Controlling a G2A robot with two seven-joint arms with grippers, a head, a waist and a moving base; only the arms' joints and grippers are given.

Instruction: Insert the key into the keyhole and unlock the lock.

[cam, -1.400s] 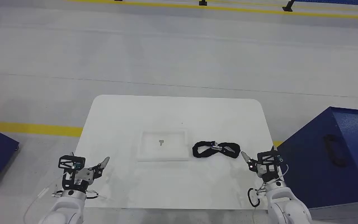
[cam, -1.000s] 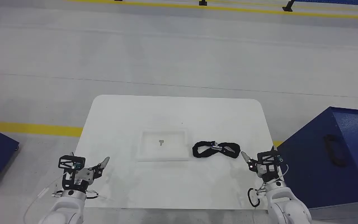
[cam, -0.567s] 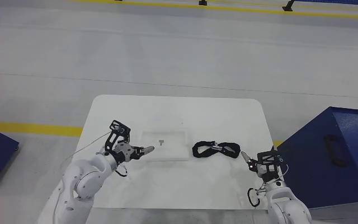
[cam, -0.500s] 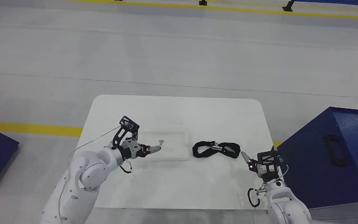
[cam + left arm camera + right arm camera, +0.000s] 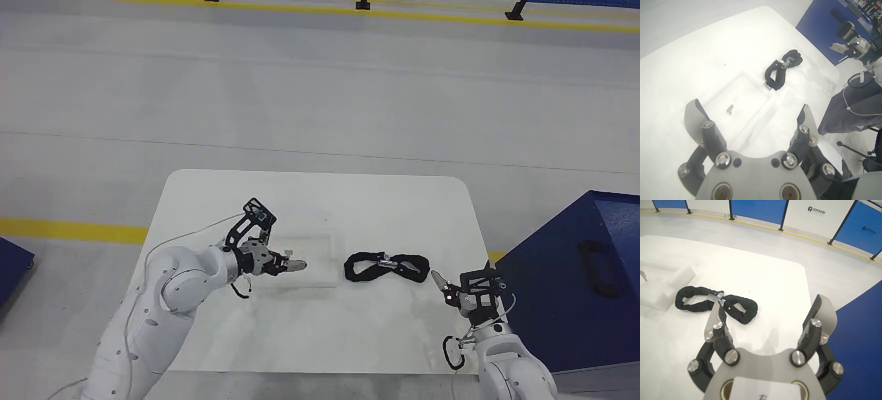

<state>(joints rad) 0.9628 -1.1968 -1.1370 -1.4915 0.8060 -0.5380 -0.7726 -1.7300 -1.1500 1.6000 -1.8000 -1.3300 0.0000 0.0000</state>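
The key (image 5: 729, 109), small and silvery, lay flat in the shallow recess of a white foam tray (image 5: 683, 273) near the middle of the bench (image 5: 400, 200). The lock (image 5: 386, 267), a chain in a black fabric sleeve, lay flat in a figure-eight between the tray and the bench's right edge. One loop was just beside the tray, and its shiny metal cylinder (image 5: 714, 298) sat at the crossing.
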